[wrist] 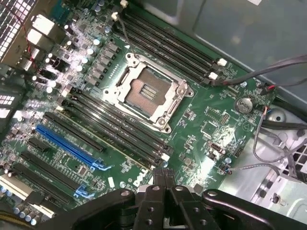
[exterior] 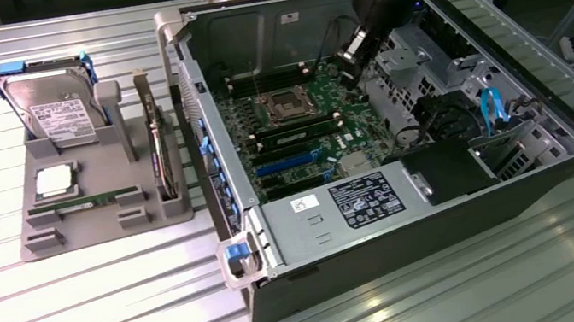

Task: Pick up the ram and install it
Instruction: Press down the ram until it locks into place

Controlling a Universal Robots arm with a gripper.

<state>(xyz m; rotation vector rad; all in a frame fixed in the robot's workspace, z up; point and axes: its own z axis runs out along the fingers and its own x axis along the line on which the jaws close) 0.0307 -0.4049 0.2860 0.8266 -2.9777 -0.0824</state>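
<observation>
The ram, a long thin green stick, lies in a slot of the grey fixture outside the case, on the exterior view's left. My gripper hangs inside the open computer case, far from the ram. It hovers over the motherboard, beside the empty processor socket. In the wrist view the two black fingertips of the gripper press together with nothing between them, above the long black memory slots next to the socket. A thin green strip runs along one slot.
The fixture also carries a hard drive, a square silver processor chip and a tall card standing on edge. Inside the case are blue slots, loose grey cables, the power supply and a drive cage.
</observation>
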